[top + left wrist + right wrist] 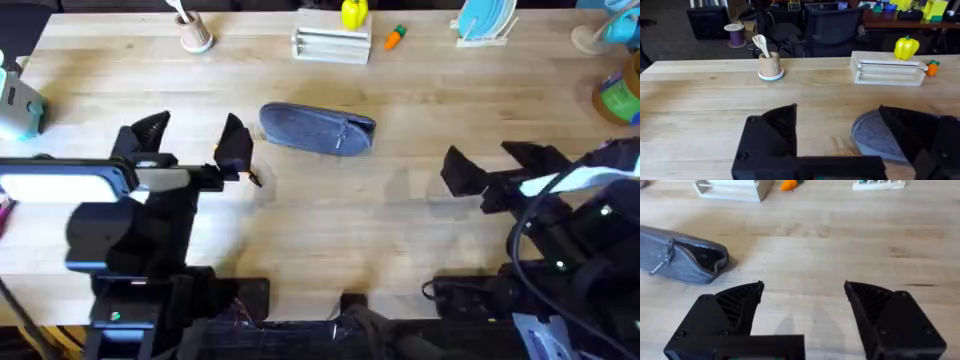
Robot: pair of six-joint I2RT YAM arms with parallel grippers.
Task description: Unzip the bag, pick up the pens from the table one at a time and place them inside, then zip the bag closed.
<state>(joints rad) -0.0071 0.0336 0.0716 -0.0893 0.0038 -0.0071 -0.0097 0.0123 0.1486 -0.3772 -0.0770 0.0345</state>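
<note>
No legible text, label, brand, number or sign anywhere.

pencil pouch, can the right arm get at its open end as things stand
Probably yes. The right gripper is open and empty, the pencil pouch lies with its unzipped end toward it, and bare table lies between. The left gripper sits off the other end.

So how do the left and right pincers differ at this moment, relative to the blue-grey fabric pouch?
The left pincer sits close beside the rounded closed end of the blue-grey fabric pouch; the right pincer is farther off, past the pouch's partly unzipped end. The left wrist view shows the pouch just behind one finger, while the right wrist view shows it well off to the side. Both are black, open, empty and well above the light wooden table.
</note>
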